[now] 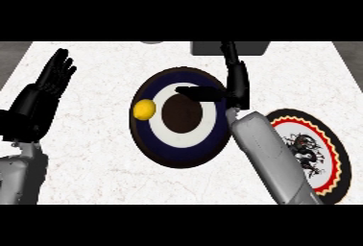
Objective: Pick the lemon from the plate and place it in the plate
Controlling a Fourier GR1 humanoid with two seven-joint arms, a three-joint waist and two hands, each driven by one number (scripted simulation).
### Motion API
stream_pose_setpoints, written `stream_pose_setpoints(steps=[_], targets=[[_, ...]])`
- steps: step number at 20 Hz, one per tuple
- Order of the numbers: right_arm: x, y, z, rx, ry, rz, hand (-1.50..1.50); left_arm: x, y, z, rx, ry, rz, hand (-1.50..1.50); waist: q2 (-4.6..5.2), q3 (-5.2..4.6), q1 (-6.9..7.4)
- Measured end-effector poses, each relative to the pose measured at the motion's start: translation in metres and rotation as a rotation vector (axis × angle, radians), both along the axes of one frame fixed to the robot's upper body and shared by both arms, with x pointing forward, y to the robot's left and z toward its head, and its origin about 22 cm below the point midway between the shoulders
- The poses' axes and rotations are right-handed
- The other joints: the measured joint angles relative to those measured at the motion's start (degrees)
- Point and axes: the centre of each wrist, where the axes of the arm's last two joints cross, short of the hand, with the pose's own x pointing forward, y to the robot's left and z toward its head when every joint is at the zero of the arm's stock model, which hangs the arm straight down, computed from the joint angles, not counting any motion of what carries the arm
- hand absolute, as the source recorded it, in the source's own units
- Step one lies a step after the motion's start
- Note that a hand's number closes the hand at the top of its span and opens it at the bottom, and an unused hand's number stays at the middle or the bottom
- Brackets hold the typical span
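A yellow lemon (144, 109) lies on the left rim of a dark blue plate (152, 144) with a white ring and a brown middle, at the counter's centre. My right hand (236, 82) hangs over that plate's right edge, open, fingers straight and pointing away, thumb stretched left over the white ring. It holds nothing and is well apart from the lemon. A second plate (327, 153), white with a red and black rim and a dragon figure, sits at the right, partly hidden by my right forearm (273, 158).
My left hand (51, 79) rests open at the left edge, fingers up. A grey block (212, 47) stands at the counter's far edge behind my right hand. White marbled counter (92, 158) lies between the left arm and the blue plate.
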Motion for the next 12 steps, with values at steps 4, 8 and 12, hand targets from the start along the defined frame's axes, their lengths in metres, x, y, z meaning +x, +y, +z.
stream_pose_setpoints(steps=[4, 8, 12], targets=[[-0.010, -0.054, -0.009, 0.052, -0.017, -0.014, -1.50, -0.002, 0.001, -0.001, 0.002, 0.004, 0.003, 0.00, -0.09, 0.00, -0.45], [-0.027, -0.104, -0.028, 0.062, -0.035, -0.012, -1.50, -0.003, 0.001, -0.002, 0.002, 0.005, 0.007, 0.00, -0.09, 0.00, -0.50], [-0.038, -0.149, -0.034, 0.049, -0.043, -0.005, -1.50, -0.001, 0.006, -0.003, 0.007, 0.004, 0.011, 0.00, -0.08, -0.01, -0.43]])
